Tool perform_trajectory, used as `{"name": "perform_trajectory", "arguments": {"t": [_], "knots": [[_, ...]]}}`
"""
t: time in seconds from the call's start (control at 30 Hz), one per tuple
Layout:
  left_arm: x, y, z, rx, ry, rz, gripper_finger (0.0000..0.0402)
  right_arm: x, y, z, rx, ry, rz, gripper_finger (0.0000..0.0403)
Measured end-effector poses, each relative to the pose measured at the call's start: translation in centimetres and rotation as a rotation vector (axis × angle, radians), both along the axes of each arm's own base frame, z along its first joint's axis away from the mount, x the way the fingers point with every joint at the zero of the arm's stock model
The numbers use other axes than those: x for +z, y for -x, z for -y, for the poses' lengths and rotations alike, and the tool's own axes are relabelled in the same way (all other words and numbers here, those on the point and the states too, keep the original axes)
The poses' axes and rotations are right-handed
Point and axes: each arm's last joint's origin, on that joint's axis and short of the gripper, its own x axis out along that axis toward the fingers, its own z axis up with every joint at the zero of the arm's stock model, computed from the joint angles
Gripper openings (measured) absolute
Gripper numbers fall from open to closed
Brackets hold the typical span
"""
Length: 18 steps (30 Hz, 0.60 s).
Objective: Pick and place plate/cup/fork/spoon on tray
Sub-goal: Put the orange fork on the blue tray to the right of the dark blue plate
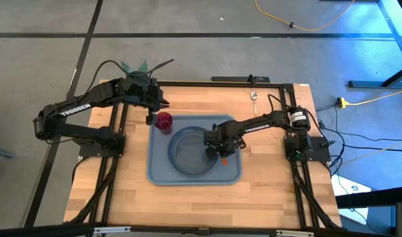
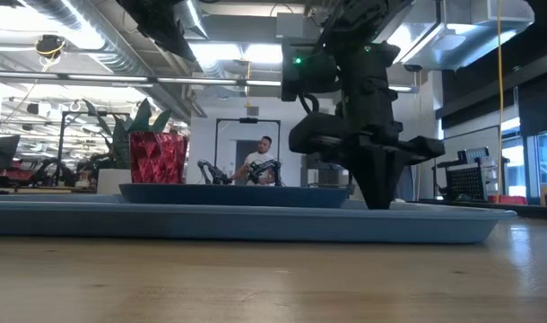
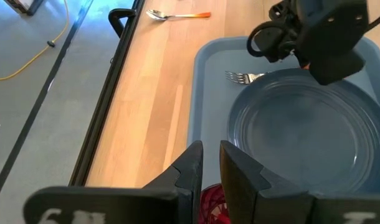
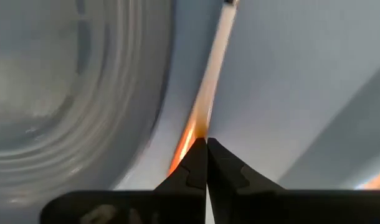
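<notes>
From above, my right gripper point(image 1: 219, 153) is down inside the tray point(image 1: 160, 172), at the plate's point(image 1: 188, 153) right edge, with a speck of the fork's point(image 1: 223, 161) orange handle showing just beside it. My left gripper point(image 1: 151, 112) hangs over the tray's far left corner, right by the cup point(image 1: 164, 121). The spoon point(image 1: 254, 99) lies alone on the table point(image 1: 122, 191) near the far edge, closer to my right arm.

At table height, my right gripper point(image 2: 374, 184) comes down to the tray floor beside the plate point(image 2: 233, 194); the cup point(image 2: 157, 157) stands upright at the left.

My left wrist shows the fork's tines point(image 3: 243, 77) resting at the plate rim, and my fingers point(image 3: 193, 171) almost together, with the cup point(image 3: 212, 202) below them.

My right wrist shows my fingers point(image 4: 199, 165) pressed together on the fork handle point(image 4: 205, 106), which runs straight away from them along the plate rim; the blur means I'd only guess the grip is firm.
</notes>
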Motion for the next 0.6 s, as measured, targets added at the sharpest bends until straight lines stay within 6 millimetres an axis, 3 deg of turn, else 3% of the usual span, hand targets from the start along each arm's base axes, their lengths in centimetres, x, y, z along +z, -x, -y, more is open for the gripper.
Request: {"name": "perform_trajectory", "arguments": {"t": [0.6], "knots": [[0.0,0.0,0.0,0.000,0.001,0.000,0.0047,1.0,0.5,-0.5,-0.001,0.043,-0.092,0.0002]]}}
